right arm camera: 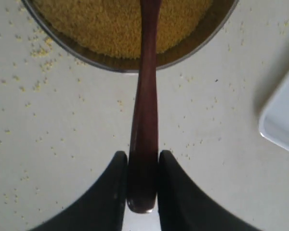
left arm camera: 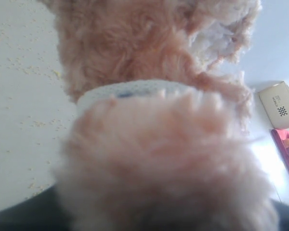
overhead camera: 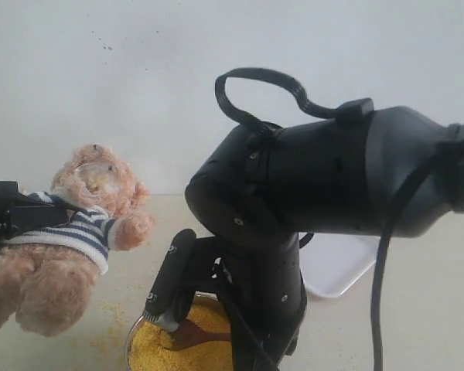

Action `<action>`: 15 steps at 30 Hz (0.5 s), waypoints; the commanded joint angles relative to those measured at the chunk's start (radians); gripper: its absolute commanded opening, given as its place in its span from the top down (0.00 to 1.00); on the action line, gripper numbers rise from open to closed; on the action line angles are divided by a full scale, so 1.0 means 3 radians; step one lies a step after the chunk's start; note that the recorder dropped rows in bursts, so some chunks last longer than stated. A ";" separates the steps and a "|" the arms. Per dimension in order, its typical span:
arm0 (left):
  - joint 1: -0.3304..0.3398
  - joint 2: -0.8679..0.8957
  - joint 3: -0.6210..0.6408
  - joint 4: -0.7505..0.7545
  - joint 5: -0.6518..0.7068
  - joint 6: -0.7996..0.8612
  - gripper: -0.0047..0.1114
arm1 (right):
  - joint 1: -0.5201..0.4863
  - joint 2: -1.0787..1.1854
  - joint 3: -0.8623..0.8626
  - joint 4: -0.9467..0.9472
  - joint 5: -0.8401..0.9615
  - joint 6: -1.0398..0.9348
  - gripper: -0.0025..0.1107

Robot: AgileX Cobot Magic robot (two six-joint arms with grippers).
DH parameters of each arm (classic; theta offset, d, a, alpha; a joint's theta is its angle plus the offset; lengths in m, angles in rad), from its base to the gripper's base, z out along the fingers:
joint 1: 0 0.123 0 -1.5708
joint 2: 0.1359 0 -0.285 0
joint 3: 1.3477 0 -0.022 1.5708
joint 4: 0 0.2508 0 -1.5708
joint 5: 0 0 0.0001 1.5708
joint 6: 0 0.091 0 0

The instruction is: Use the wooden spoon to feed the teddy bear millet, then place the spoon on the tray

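The teddy bear (overhead camera: 77, 232) hangs off the table at the left, tilted, with yellow grains on its muzzle. My left gripper (overhead camera: 11, 216) is shut on its striped side. In the left wrist view the bear's fur (left arm camera: 154, 144) fills the middle of the frame and hides most of the jaws. My right gripper (right arm camera: 142, 156) is shut on the end of the wooden spoon (right arm camera: 145, 110). The spoon's bowl (overhead camera: 192, 334) lies in the millet (overhead camera: 178, 352). The millet (right arm camera: 120, 24) fills a round metal bowl (right arm camera: 183, 55). The white tray (overhead camera: 340, 267) lies to the right behind my right arm, and its corner (right arm camera: 284, 120) shows in the right wrist view.
Loose grains (overhead camera: 108, 317) lie scattered on the pale table around the bowl and under the bear. My right arm's black body (overhead camera: 317, 185) blocks much of the exterior view. A beige box (left arm camera: 279, 103) and a red thing (left arm camera: 286, 154) show far off in the left wrist view.
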 commanded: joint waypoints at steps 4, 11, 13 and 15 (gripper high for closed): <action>0.0010 -0.0011 0.0003 -0.0064 0.0098 0.0000 0.92 | -0.0019 -0.0095 -0.0019 0.0047 -0.0029 -0.0046 0.98; 0.0010 -0.0011 0.0003 0.0010 0.0137 0.0000 0.92 | -0.0194 -0.0118 -0.0019 0.0181 0.0067 -0.0141 0.98; 0.0010 -0.0011 0.0003 0.0037 0.0137 0.0000 0.92 | -0.0313 -0.0167 -0.0019 0.0389 0.0039 -0.0277 0.98; 0.0010 -0.0011 0.0011 0.0036 0.0159 0.0000 0.92 | -0.0450 -0.0226 -0.0019 0.0706 0.0010 -0.0459 0.98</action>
